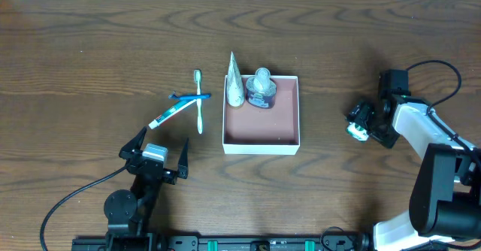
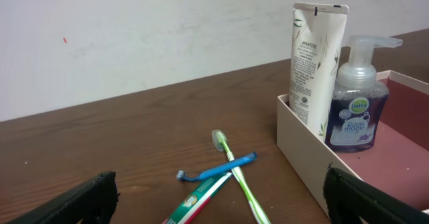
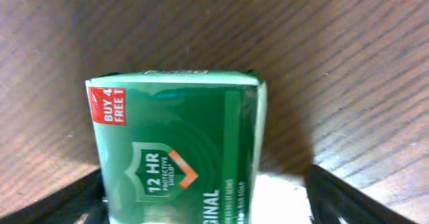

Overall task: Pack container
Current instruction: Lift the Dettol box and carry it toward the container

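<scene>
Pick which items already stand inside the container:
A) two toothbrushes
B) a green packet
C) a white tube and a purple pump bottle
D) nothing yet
C: the white tube and the purple pump bottle stand along the far wall inside the container, while the green toothbrush lies on the table outside it.

The container (image 1: pixel 261 146), a shallow square box with white walls and a reddish-brown floor, sits flat and open on the counter (image 1: pixel 90 48), ahead and right of the left jaws, well left of the right jaws.
</scene>
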Tool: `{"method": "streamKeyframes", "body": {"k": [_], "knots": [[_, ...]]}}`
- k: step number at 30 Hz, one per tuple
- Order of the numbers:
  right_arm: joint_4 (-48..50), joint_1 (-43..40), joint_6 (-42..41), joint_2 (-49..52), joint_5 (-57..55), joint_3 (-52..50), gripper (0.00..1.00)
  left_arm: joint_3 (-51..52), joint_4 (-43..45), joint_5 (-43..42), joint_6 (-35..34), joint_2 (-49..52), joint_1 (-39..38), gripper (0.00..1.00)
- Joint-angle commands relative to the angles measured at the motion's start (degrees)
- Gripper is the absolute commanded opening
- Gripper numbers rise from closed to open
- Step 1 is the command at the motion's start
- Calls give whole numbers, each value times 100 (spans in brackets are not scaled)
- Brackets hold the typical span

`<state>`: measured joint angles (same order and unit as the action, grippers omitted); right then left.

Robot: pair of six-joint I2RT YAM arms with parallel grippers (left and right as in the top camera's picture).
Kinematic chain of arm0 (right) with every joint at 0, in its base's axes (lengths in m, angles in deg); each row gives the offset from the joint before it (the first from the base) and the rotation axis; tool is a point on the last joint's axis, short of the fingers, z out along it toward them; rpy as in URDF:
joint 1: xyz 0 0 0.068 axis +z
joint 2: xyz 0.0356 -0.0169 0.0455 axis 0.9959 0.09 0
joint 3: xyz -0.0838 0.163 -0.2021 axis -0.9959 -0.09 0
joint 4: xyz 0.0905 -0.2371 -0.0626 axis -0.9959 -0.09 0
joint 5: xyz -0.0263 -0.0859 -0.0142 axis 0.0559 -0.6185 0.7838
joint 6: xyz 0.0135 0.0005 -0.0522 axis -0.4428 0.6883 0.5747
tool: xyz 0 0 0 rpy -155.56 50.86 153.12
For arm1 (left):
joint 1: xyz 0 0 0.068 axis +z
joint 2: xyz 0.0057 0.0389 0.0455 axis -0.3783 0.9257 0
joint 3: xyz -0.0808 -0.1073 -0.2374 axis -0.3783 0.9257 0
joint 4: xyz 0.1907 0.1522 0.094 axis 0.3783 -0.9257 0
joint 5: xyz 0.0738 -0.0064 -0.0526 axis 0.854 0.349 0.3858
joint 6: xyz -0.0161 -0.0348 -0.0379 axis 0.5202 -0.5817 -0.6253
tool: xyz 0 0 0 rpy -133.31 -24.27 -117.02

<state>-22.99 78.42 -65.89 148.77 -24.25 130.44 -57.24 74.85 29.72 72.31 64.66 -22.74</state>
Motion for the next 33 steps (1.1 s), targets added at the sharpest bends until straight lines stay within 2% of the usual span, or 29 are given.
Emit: {"method": "streamKeyframes", "body": {"k": [1,3,5,14,23,33], "knots": [[-144,-37,424,243,92,-105,73,105,-197,-15,-7,-35,22,98],[-201,-37,649,243,92,-105,56,105,-197,-15,-7,-35,22,98],[-212,-37,754,243,92,-105,50,105,-197,-15,-7,-35,22,98],[-326,-35,1058,238,452,297,54,105,-197,-15,-7,-35,22,98],[-901,-26,1434,232,828,1346,47,105,-197,-15,-7,-35,22,98],[-890,-26,1919,232,918,1438,46,105,-197,-15,-7,-35,22,98]]}}
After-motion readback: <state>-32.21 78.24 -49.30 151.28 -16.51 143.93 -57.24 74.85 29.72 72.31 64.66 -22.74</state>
